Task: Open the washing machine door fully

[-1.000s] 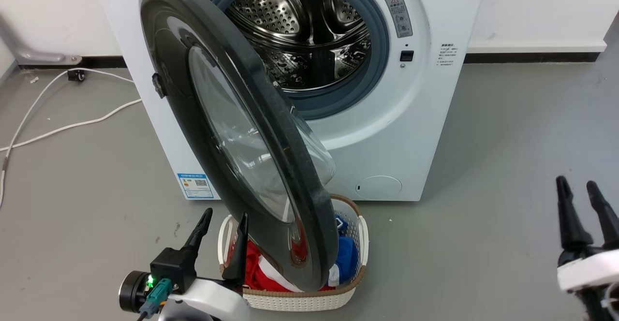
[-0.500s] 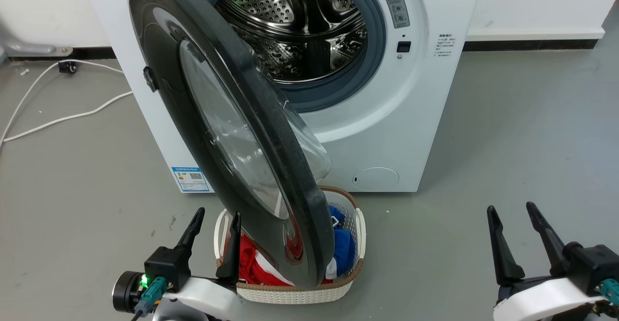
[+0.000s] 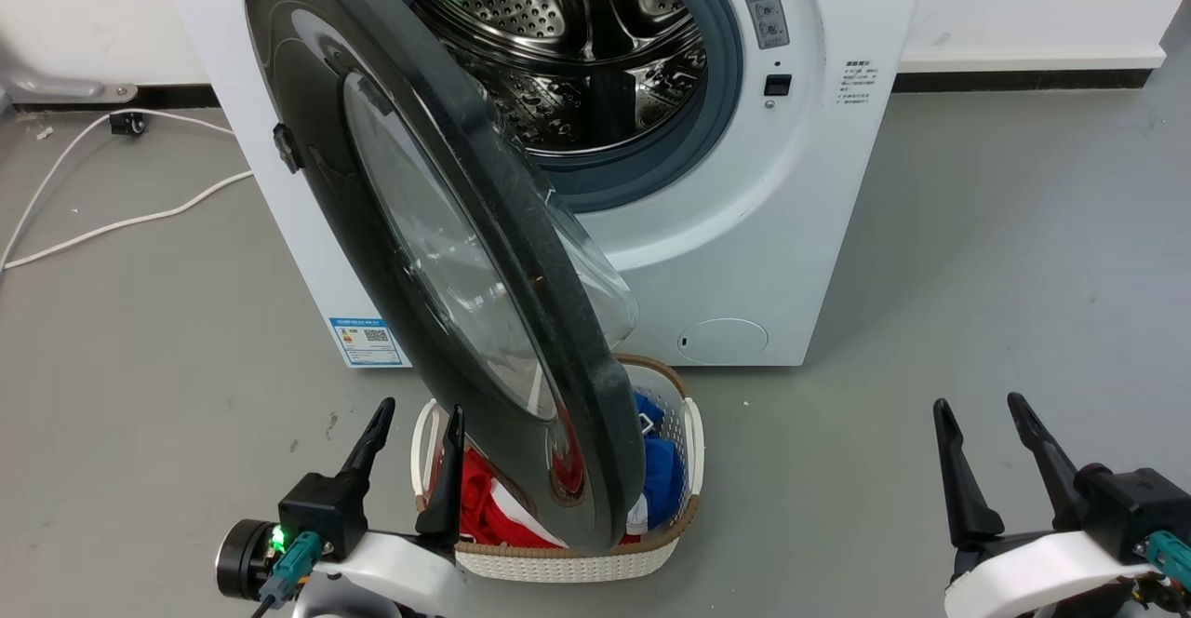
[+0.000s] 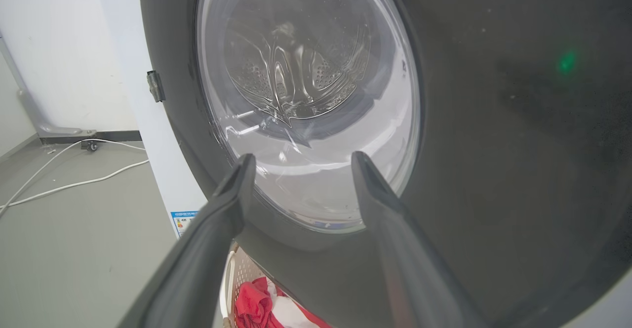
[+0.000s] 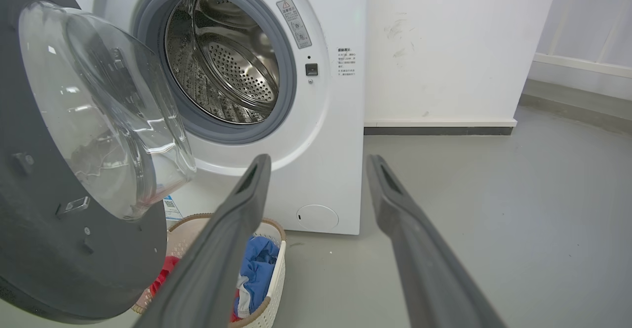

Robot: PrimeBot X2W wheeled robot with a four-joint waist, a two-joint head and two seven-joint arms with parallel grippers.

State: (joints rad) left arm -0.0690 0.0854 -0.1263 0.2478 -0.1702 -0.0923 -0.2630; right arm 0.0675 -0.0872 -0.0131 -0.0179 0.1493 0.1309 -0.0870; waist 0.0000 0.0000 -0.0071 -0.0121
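Note:
The white washing machine (image 3: 744,227) stands ahead with its steel drum mouth (image 3: 577,50) exposed. Its glossy black washing machine door (image 3: 316,162) is swung out toward me, hinged at the left, its free edge hanging over the basket. The clear glass bowl (image 5: 103,105) bulges from the door's inner face. My left gripper (image 3: 417,418) is open at the lower left, facing the door's outer side (image 4: 493,145) with its fingers (image 4: 232,194) apart and nothing between them. My right gripper (image 3: 977,409) is open at the lower right, apart from the machine.
A white laundry basket (image 3: 577,557) with red, white and blue clothes sits on the floor under the door's edge. A white cable (image 3: 112,222) runs over the grey floor at the left. The wall and skirting lie behind the machine.
Since one second ago the head camera has tilted, shifting the picture. My right gripper has moved inward and lower in the view. The door and the left gripper have barely moved.

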